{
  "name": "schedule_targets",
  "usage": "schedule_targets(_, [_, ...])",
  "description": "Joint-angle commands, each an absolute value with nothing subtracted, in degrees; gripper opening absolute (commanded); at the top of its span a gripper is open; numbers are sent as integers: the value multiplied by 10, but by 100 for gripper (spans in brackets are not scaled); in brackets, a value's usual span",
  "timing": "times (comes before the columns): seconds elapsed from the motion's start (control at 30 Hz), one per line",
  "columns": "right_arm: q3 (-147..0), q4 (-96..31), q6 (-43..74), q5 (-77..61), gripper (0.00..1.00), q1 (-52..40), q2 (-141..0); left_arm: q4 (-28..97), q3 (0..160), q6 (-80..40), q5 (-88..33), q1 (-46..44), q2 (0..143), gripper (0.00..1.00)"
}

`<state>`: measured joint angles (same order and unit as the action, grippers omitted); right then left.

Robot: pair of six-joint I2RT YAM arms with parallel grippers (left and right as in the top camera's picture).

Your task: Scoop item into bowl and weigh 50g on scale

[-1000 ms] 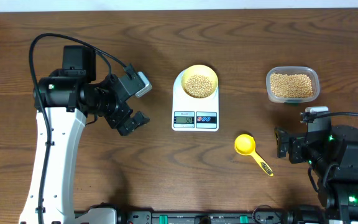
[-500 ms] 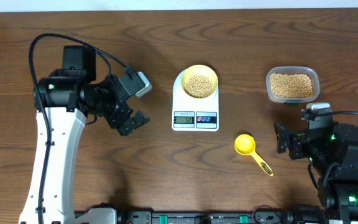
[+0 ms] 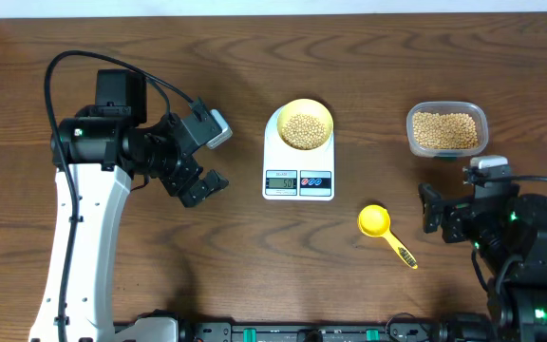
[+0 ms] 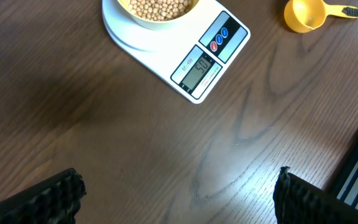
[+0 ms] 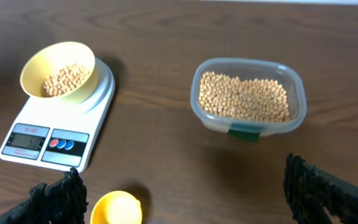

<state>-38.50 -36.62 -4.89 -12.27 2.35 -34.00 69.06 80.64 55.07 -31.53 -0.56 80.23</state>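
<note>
Ahead of left gripper point(image 4: 178, 186): scale point(image 4: 166, 57) sat well clear, pale-yellow bowl point(image 4: 143, 21) on its platform, tan beans point(image 4: 157, 6) inside.
Left gripper: jaws spread wide, nothing held.
Right gripper point(image 5: 182, 186): jaws spread wide, nothing held.
Near right gripper: yellow scoop point(image 5: 115, 208) just ahead; bean tub point(image 5: 300, 99) farther ahead.

Overhead straight down, wrist views low, oblique; all share the scale point(image 3: 298, 173)

a yellow scoop point(image 3: 378, 224) lies on the wooden table point(image 3: 254, 266), near a clear tub point(image 3: 448, 153).
</note>
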Motion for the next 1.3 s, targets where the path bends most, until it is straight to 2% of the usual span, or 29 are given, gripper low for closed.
schedule_targets(0.0, [-385, -371, -54, -130, 99, 25, -315, 693, 803, 543, -316, -7, 803, 99])
schedule_targets(0.4, [-385, -511, -54, -131, 99, 24, -170, 693, 803, 543, -316, -7, 803, 99])
schedule_targets(0.7, [-385, -620, -54, -130, 99, 24, -112, 693, 803, 543, -316, -7, 803, 99])
schedule_targets(1.27, [-384, -586, -52, -147, 99, 24, -4, 693, 803, 543, -316, -7, 803, 99])
